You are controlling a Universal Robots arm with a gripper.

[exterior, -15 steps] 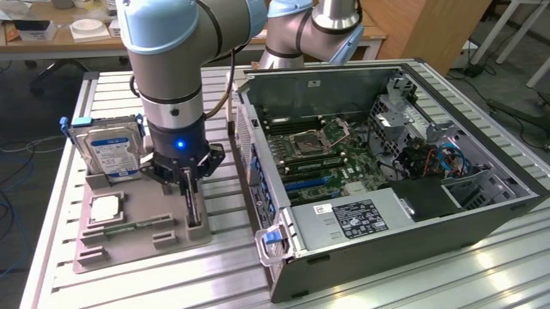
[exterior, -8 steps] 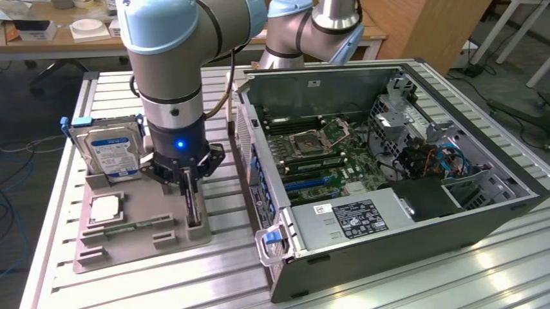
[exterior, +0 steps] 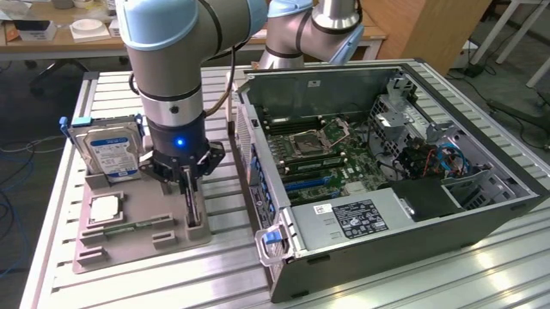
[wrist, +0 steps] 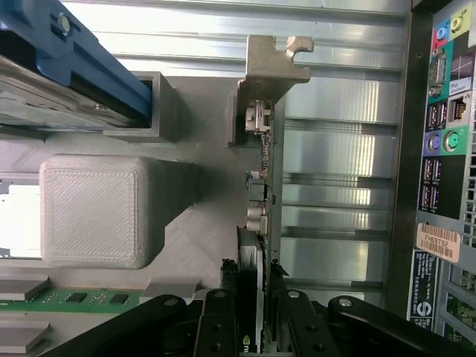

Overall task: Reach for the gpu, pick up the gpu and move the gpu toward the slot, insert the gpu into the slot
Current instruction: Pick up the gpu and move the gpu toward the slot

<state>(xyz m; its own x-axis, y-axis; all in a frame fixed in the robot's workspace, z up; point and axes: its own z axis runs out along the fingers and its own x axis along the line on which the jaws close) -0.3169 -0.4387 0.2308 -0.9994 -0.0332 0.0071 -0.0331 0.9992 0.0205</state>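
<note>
Wrist view: gripper (wrist: 255, 286) closed on the gpu (wrist: 262, 178), at the pick-up step.
It sits on edge in the tray (wrist: 201, 223); freeing it calls for a straight lift.

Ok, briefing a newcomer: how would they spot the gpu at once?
On the exterior view's left of the open computer case lies a grey tray. The gpu stands on edge along its case-side edge, under the gripper: a thin dark card with a silver bracket, unlike the boxy hard drive and the flat memory stick.
</note>
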